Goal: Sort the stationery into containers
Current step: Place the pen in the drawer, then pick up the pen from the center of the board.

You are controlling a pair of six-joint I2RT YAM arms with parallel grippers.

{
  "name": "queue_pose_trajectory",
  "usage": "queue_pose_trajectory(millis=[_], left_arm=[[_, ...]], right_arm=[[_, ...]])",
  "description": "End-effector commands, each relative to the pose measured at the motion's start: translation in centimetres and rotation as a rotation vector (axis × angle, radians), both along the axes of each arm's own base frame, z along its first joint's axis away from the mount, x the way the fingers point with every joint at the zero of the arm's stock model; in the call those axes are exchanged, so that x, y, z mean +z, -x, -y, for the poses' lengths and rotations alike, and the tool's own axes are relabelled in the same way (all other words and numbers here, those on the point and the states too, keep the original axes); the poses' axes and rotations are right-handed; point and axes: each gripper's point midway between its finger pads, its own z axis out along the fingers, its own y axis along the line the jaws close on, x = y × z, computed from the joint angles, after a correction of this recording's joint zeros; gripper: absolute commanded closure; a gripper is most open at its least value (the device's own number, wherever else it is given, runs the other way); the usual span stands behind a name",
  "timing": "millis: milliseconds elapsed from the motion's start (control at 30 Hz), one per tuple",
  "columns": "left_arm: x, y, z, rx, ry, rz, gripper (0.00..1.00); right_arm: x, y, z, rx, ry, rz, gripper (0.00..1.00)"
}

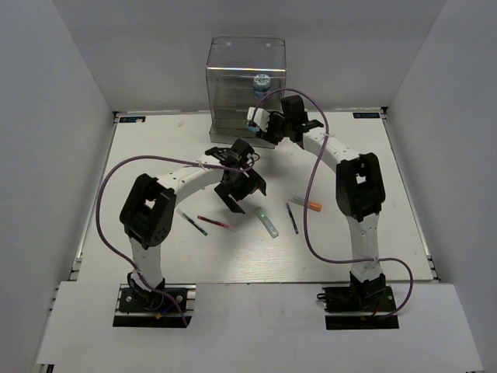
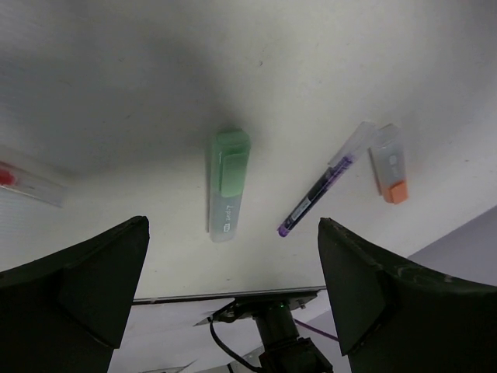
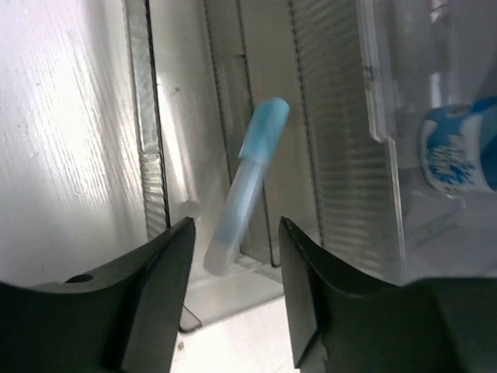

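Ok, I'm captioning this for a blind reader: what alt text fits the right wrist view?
A light blue pen leans tilted inside the clear cabinet, between the open fingers of the right gripper. A blue-white roll sits farther right behind clear plastic.

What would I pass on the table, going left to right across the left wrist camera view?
Red pen, only partly in frame at the left edge → green highlighter → dark purple-tipped pen → orange-capped marker.
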Motion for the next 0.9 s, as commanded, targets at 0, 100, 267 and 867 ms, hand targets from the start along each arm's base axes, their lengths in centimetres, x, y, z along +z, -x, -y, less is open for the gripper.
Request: queue_pose_trajectory(millis=[0, 100, 267, 867], left_arm=[[0.3, 0.7, 1.6, -0.009, -0.003, -0.034, 0.00], [-0.1, 1.3, 2.5, -0.032, -0.019, -0.053, 0.00], [-0.5, 1.8, 2.8, -0.049, -0.075, -0.067, 0.00], [-5.6, 4.0, 4.1, -0.123, -0.223, -0.206, 0.34]], right_arm=[[4.7, 1.6, -0.1, 0.011, -0.080, 0.073, 0.45], [5.5, 2.3, 0.3, 0.001, -0.105, 0.074, 0.42], [8.3, 3.2, 1.6, -0.108, -0.241, -0.031, 0.48], [6.4, 10.6, 10.9, -0.355, -0.398, -0.229, 0.41]])
